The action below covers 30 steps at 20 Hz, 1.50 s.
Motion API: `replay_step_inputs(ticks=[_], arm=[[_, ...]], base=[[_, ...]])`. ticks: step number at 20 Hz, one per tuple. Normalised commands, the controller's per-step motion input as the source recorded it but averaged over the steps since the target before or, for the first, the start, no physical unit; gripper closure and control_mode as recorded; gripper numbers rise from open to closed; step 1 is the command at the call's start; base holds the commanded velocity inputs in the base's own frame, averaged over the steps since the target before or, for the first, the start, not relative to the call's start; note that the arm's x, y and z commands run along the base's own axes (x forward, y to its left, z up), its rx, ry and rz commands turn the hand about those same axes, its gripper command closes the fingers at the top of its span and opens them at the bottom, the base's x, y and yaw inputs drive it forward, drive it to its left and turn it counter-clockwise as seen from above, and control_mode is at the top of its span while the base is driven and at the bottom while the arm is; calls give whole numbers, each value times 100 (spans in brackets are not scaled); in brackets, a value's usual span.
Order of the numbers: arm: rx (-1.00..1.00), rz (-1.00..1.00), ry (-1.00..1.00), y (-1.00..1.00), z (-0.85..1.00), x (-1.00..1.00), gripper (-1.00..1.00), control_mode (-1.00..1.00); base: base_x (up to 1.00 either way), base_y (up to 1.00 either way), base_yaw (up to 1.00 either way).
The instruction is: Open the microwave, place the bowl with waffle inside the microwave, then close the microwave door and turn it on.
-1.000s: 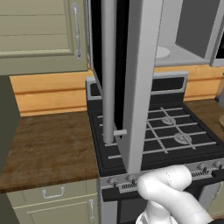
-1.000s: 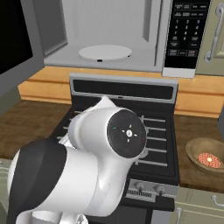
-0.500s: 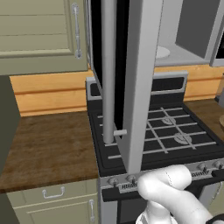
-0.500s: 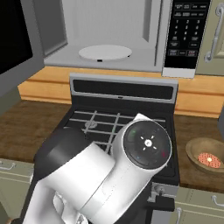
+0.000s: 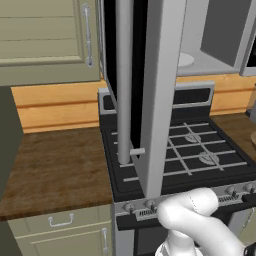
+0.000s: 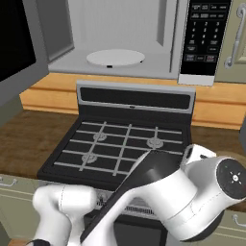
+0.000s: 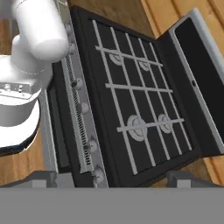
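The microwave [image 6: 120,33] stands open above the stove, its white turntable [image 6: 115,57] bare. The microwave door [image 5: 161,90] swings far out to the left; in the left base view I see it edge-on, with its long bar handle [image 5: 124,80] in front. My gripper [image 7: 113,179] is open, its fingertips [image 7: 43,177] wide apart with nothing between them, and it looks down on the stove top. A thin tan sliver of the bowl with waffle [image 6: 231,154] peeks over my arm's wrist joint [image 6: 234,178] on the right counter; its contents are hidden.
The black gas stove [image 6: 120,144] sits under the microwave, with knobs [image 7: 84,107] along its front. Wooden counter [image 5: 55,160] lies to its left. The keypad panel [image 6: 204,38] is on the microwave's right. Beige cabinets [image 5: 45,35] hang at upper left.
My arm has swung to the right and lower in the right base view, uncovering the stove top. Microwave and door have not moved.
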Motion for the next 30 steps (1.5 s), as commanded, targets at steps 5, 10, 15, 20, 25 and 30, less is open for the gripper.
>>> replay_step_inputs(ticks=[5, 10, 15, 20, 25, 30], arm=[[0, 18, 0, -78, -71, 75, -100, -100], [-2, -1, 5, -84, -57, 68, -100, -100], [-5, -7, 5, -62, -48, 89, -100, -100], [-1, -2, 5, -56, -66, 52, -100, -100], [0, -4, 8, -43, -65, 33, -100, -100], [0, -7, 6, -32, -28, 48, -100, -100]], base=[[0, 0, 0], [0, 0, 0], [0, 0, 0], [0, 0, 0], [0, 0, 0], [0, 0, 0]])
